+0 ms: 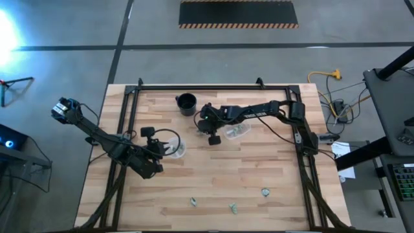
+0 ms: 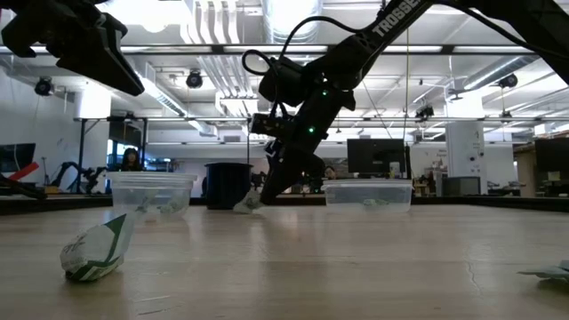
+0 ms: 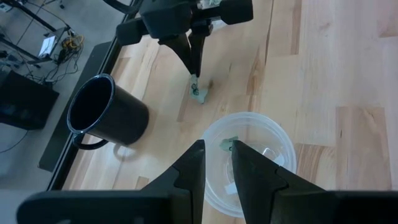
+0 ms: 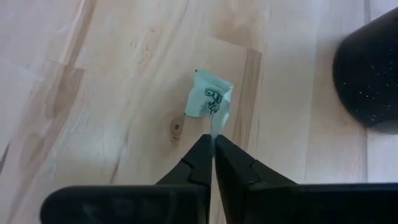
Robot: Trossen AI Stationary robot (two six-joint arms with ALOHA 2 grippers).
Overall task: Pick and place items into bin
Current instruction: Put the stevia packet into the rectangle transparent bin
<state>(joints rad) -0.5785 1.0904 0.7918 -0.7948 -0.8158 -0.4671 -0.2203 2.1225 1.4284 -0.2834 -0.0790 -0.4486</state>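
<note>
- Left hand (image 3: 214, 163) hangs over the left clear round plastic cup (image 1: 174, 149) on the wooden slatted counter (image 1: 259, 168). Fingers sit nearly together with a small pale green scrap (image 3: 227, 145) at their tips — pinched or just lying in the cup behind them, can't tell. Risk: if it is pinched, it may cling to a finger on release, or drop outside the rim.
- Black mug (image 1: 186, 103) stands near the counter's far edge, just beside the right arm's wrist. Risk: a swing of that arm clips it.
- Right hand (image 4: 213, 146) is tipped down between mug and right container, fingers closed on the edge of a small pale green-and-silvery packet (image 4: 210, 101) — the rest of the packet lies on the wood. Risk: the grip is on a thin corner only, so the packet could slip out or tear on the lift.
- Right clear oblong plastic container (image 1: 237, 131) sits just beside that hand with pale pieces inside. Risk: a light container gets nudged or tipped during the transfer.
- Three more small pale packets (image 1: 232, 208) lie well apart along the counter's near edge, unpicked.
- Writing: dark green print on the gripped packet, not legible; "TROSS…" in white on the right arm (image 2: 397, 16) in the low view.
</note>
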